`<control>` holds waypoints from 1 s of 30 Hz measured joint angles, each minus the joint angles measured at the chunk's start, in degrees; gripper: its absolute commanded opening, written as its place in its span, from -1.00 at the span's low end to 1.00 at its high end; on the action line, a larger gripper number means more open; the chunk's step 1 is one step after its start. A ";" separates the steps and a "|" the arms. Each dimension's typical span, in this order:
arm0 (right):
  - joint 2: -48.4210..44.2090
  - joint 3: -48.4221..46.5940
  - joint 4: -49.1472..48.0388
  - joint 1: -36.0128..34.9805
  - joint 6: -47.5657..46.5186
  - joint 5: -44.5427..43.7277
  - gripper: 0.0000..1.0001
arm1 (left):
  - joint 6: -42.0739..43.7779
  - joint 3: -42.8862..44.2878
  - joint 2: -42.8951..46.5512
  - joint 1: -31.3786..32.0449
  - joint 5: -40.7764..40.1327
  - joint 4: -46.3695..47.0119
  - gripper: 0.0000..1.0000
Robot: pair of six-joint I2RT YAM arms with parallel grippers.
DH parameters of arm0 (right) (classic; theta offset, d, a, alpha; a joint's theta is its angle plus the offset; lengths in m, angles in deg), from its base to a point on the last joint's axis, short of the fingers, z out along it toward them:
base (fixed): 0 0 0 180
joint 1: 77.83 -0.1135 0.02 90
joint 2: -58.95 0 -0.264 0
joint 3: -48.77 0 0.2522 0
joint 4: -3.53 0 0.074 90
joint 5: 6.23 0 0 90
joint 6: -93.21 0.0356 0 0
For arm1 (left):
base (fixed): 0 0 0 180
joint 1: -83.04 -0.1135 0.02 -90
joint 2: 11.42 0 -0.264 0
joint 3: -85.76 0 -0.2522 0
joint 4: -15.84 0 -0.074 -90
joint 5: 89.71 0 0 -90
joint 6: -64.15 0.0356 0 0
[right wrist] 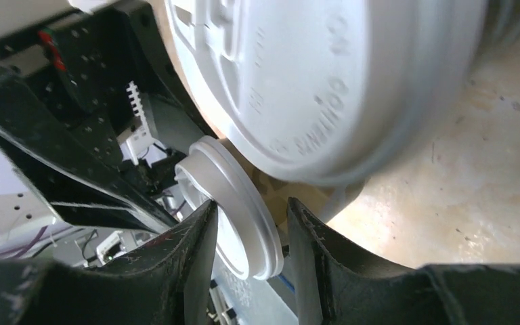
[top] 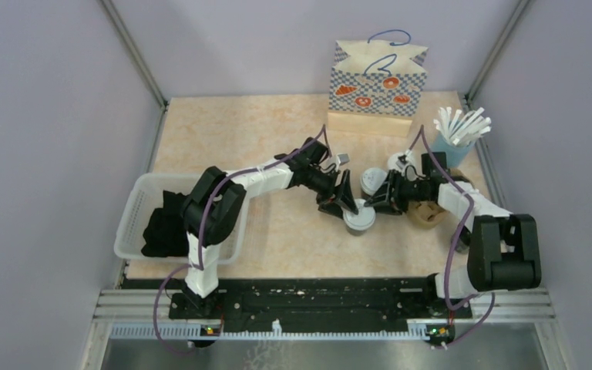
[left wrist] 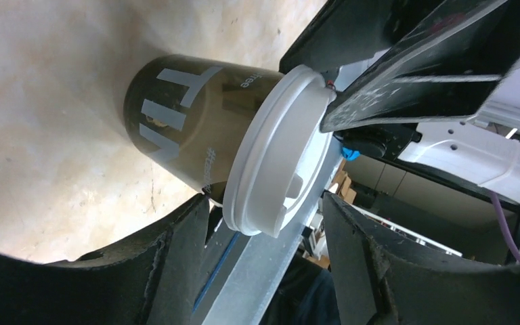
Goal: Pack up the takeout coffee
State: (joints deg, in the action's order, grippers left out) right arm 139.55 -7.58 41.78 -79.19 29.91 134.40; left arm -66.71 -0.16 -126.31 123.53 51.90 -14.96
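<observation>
Lilac-grey walls, beige stone-look table [top: 223, 131].

Left arm [top: 262, 179] reaches in from the left to mid-table. Right arm [top: 462, 202] folds in from the right. The two tips meet near the centre.

- Patterned paper bag [top: 378, 81]: upright at the back edge, blue handles, well apart from both grippers.
- White basket [top: 127, 231]: far left, black cloth [top: 166, 223] inside.
- Blue holder [top: 456, 148]: back right, full of white sticks [top: 462, 123].
- Brown cardboard piece [top: 425, 214]: under the right forearm, can't make out what it is.

Cups:
- First cup [top: 359, 218]: upright on the table at centre, dark sides, white lid on, sits between the two grippers.
- Second cup [top: 374, 181]: just behind the first, also lidded. It fills the top of the right wrist view.
- Small white round thing [top: 399, 160]: further back by the right wrist, too small to identify.

Grippers:
- Left gripper [left wrist: 265, 203]: spread wide, one finger over the top of the first cup's lid and one beside the cup just under the lid. No clear contact.
- Right gripper [right wrist: 252, 206]: narrow, fingers straddle the rim of the first cup's lid. A sliver of gap shows on one side, so I can't tell if it's actually pinching.
</observation>
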 measured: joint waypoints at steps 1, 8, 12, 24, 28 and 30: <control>0.63 -0.42 -0.37 -0.68 0.22 -0.02 -0.12 | 0.00 -0.68 0.24 0.17 0.00 -0.11 0.33; 1.14 -3.30 -0.55 -1.11 0.94 -2.29 0.42 | 1.88 -3.63 2.71 0.74 -1.44 -3.69 0.68; -1.29 -3.28 3.26 1.88 -0.76 -2.54 0.48 | 3.13 -4.07 5.20 0.24 -2.21 -5.73 0.80; -5.64 4.61 4.48 2.25 -1.99 3.48 0.14 | 3.10 -1.90 3.28 -2.47 -1.44 -5.11 0.46; -4.98 5.60 1.86 1.14 -0.83 3.58 0.08 | 3.37 -1.86 2.01 -2.45 -1.40 -5.29 0.39; -4.72 6.56 0.15 0.74 -0.02 3.02 0.03 | 3.63 -2.21 1.64 -2.45 -1.68 -5.25 0.34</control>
State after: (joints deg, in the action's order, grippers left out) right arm 134.83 -1.03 41.94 -78.45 29.89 137.42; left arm -63.08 -2.37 -124.67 121.09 50.22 -20.21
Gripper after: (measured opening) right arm 0.545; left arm 0.700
